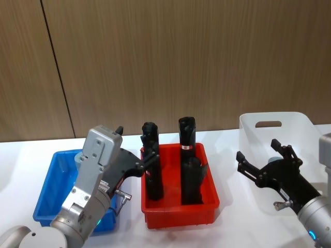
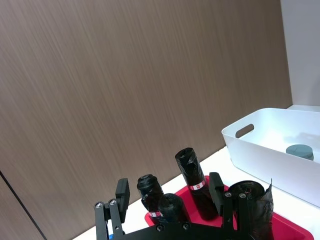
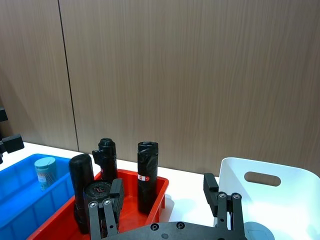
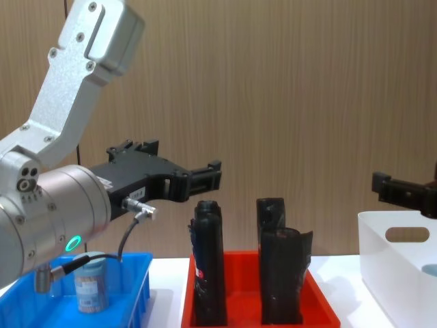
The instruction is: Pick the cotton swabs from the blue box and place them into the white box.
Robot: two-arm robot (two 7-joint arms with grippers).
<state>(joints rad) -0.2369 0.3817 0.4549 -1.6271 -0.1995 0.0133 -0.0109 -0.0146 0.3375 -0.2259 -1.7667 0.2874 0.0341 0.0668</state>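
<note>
One cotton swab jar [image 3: 45, 172] with a pale blue lid stands upright in the blue box [image 1: 49, 186], also visible as the jar [image 4: 90, 287] under my left arm. Another cotton swab jar [image 2: 300, 151] sits inside the white box [image 1: 279, 121]. My left gripper [image 1: 147, 157] hangs open and empty above the gap between the blue box and the red tray, its fingers [image 2: 122, 192] spread wide. Over the white box's near left side, my right gripper [image 1: 262, 155] is open with nothing in it; both fingers show in its wrist view.
A red tray [image 1: 178, 214] stands between the two boxes and holds several tall black rolls [image 1: 187, 137]. A wooden wall rises close behind the white table [image 1: 232, 227].
</note>
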